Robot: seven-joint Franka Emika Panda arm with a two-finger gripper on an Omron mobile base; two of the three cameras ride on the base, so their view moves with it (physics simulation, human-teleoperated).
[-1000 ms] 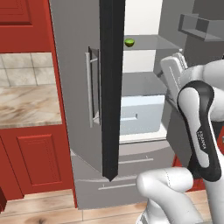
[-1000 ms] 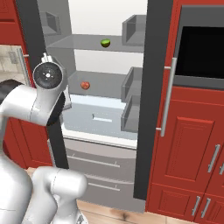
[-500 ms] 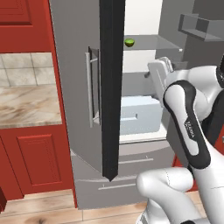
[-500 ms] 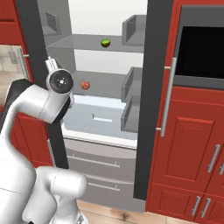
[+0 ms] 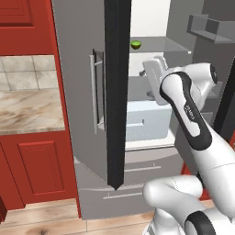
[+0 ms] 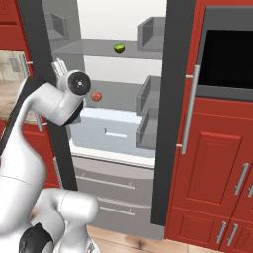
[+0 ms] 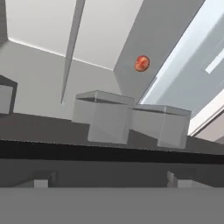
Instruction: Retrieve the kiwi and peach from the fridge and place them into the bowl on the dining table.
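Inside the open fridge (image 6: 123,148), kiwi (image 6: 118,48) above peach (image 6: 96,96); fingers (image 7: 109,180) apart.

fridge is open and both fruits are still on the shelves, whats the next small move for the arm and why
Probably ease the gripper forward toward the peach on the lower shelf. Its jaws stand open and hold nothing, the hand view already faces the peach, and it sits nearer the hand than the kiwi on the glass shelf above. The fridge doors stand wide, so the way in looks clear.
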